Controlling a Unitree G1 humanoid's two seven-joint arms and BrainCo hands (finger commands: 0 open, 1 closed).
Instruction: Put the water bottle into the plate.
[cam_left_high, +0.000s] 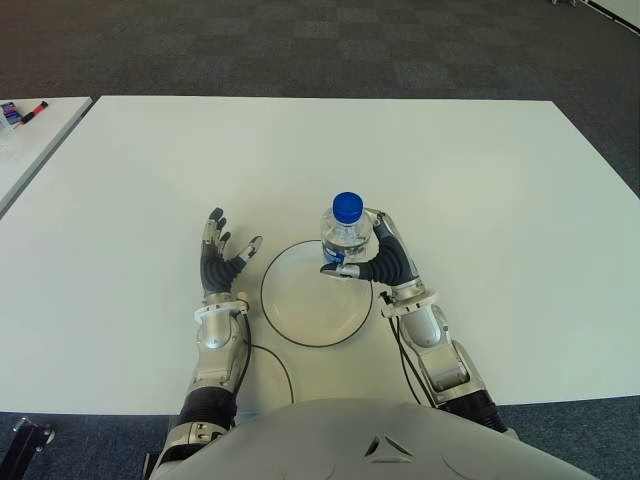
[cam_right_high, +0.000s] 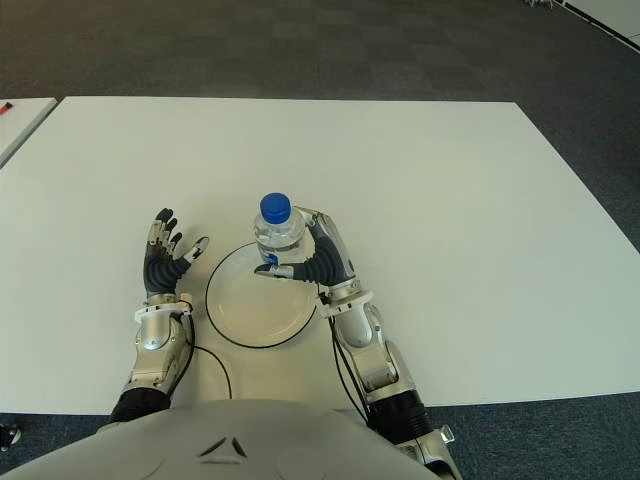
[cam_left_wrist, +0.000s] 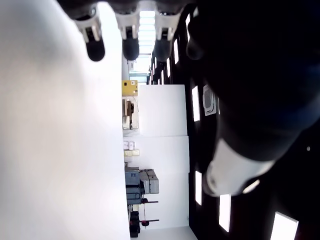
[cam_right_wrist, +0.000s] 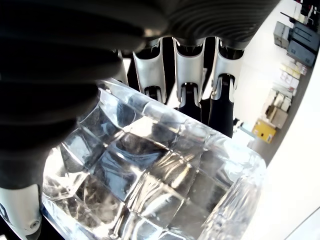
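Our right hand (cam_left_high: 372, 255), a silver-and-black multi-fingered hand on a jointed metallic forearm, reaches forward with its fingers (cam_right_wrist: 187, 95) curled tightly around what it grips, thumb wrapped across the near side. Our left hand (cam_left_high: 222, 258) shows well apart to the left, palm inward, fingers (cam_left_wrist: 94, 46) spread and relaxed, holding nothing.

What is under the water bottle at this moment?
The water bottle, gripped by the right robot hand, shows over the far rim of the plate. Its base is hidden, so contact with the plate cannot be seen.
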